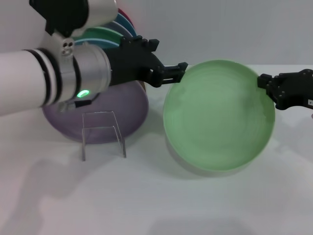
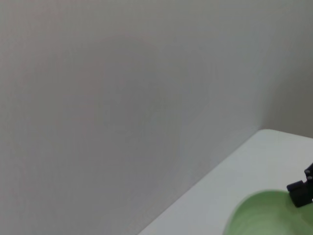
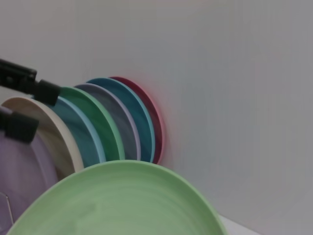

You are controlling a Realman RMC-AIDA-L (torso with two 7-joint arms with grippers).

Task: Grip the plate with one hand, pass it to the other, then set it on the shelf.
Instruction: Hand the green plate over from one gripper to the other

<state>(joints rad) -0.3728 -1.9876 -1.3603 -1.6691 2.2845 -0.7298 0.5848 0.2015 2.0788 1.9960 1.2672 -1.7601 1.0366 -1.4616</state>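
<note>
The round pale mint-green matte plate (image 1: 218, 115) hangs tilted above the white table (image 1: 146, 205); right gripper (image 1: 266, 84) apparently pinches its rim; left gripper (image 1: 175, 71) spread beside the opposite edge; stiff, light, slippery; take the raised rim.

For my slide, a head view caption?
Both grippers, left and right, flank the raised mint-green plate beside the metal wire rack.
</note>
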